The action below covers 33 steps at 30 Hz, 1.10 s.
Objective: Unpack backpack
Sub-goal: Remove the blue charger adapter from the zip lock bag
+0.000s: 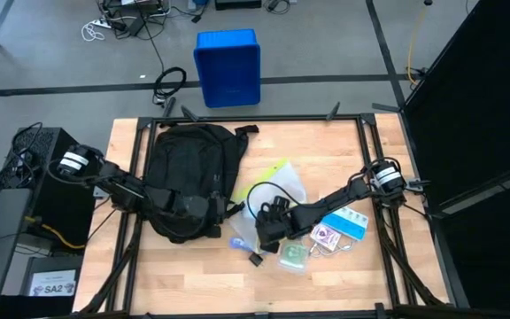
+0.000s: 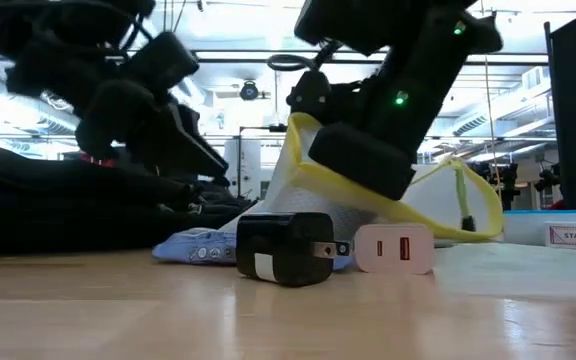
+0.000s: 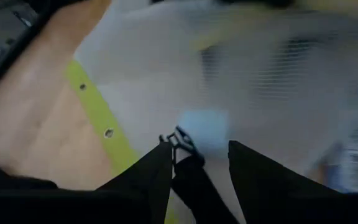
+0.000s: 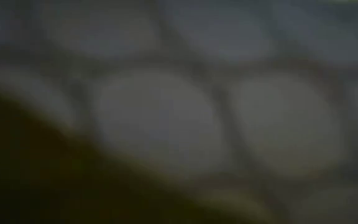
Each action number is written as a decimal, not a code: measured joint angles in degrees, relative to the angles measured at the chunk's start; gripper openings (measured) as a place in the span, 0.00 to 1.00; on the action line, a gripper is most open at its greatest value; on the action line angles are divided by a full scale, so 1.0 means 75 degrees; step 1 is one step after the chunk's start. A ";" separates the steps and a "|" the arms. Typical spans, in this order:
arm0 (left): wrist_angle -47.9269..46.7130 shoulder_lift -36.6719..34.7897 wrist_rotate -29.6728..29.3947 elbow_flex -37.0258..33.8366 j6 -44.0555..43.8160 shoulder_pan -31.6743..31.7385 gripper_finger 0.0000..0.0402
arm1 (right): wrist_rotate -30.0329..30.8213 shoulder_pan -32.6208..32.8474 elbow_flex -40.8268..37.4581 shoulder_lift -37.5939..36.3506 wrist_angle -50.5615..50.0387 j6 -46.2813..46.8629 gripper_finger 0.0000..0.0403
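Reaching across the table, the right gripper (image 1: 266,232) sits low over the clutter; whether its fingers are spread or closed on anything, I cannot tell. Directly under and behind it: a white mesh pouch with yellow trim (image 2: 438,205). Just in front of it on the wood: a black plug adapter (image 2: 286,248), touching or nearly touching a pink charger (image 2: 395,248). Light blue flat item (image 2: 200,248) beside those, toward the left arm. Outboard of the right gripper: card packets (image 1: 343,229).

Left gripper (image 1: 209,208) rests at the backpack's (image 1: 189,168) near edge, fingers (image 3: 143,183) standing apart, a thin black strap (image 3: 194,186) running between them, pouch ahead. Backpack lies flat, under the left arm.
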 joint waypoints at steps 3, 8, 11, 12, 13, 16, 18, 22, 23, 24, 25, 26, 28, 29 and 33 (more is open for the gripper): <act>0.0412 0.0000 0.0354 -0.0314 -0.0212 0.0223 0.35 | 0.0102 0.0145 -0.0016 0.0012 0.0246 -0.0071 0.61; 0.0608 0.0000 0.0592 -0.0329 -0.0245 0.0161 0.35 | 0.0191 0.0193 -0.0031 -0.0045 0.0602 -0.0390 0.57; 0.0711 0.0000 0.0840 -0.0209 -0.0246 0.0044 0.35 | 0.0212 0.0193 -0.0031 -0.0045 0.0769 -0.0494 0.54; 0.0710 0.0000 0.0845 -0.0172 -0.0246 -0.0005 0.35 | 0.0221 0.0193 -0.0031 -0.0043 0.0804 -0.0505 0.53; 0.0705 0.0000 0.0847 -0.0153 -0.0246 -0.0054 0.35 | 0.0232 0.0193 -0.0031 -0.0042 0.0864 -0.0549 0.52; 0.0676 0.0003 0.0847 -0.0097 -0.0249 -0.0195 0.35 | 0.0258 0.0192 -0.0040 -0.0026 0.1146 -0.0742 0.51; 0.0693 0.0003 0.0847 -0.0077 -0.0303 -0.0286 0.35 | 0.0258 0.0190 -0.0040 -0.0016 0.1297 -0.0887 0.50; 0.0449 0.0003 0.0847 -0.0074 -0.0623 -0.0452 0.35 | 0.0278 0.0188 -0.0233 -0.0053 0.1801 -0.1037 0.49; 0.0366 0.0003 0.0845 -0.0074 -0.0665 -0.0489 0.35 | 0.0267 0.0188 -0.0418 -0.0123 0.2081 -0.1088 0.49; 0.0282 0.0003 0.0845 -0.0074 -0.0694 -0.0518 0.35 | 0.0248 0.0185 -0.0627 -0.0209 0.2381 -0.1096 0.49; 0.0252 0.0003 0.0847 -0.0074 -0.0706 -0.0549 0.35 | 0.0238 0.0183 -0.0896 -0.0331 0.2723 -0.1095 0.48; 0.0241 0.0003 0.0847 -0.0074 -0.0727 -0.0561 0.35 | 0.0226 0.0182 -0.1177 -0.0488 0.2980 -0.1081 0.48; 0.0236 0.0003 0.0847 -0.0074 -0.0834 -0.0558 0.35 | 0.0210 0.0175 -0.1770 -0.0846 0.3587 -0.0953 0.48; 0.0222 0.0003 0.0851 -0.0074 -0.0872 -0.0558 0.35 | 0.0209 0.0170 -0.2063 -0.1014 0.3868 -0.0822 0.48; 0.0023 0.0003 0.1193 -0.0074 -0.1190 -0.0548 0.35 | 0.0132 0.0161 -0.2986 -0.1450 0.5060 -0.0485 0.48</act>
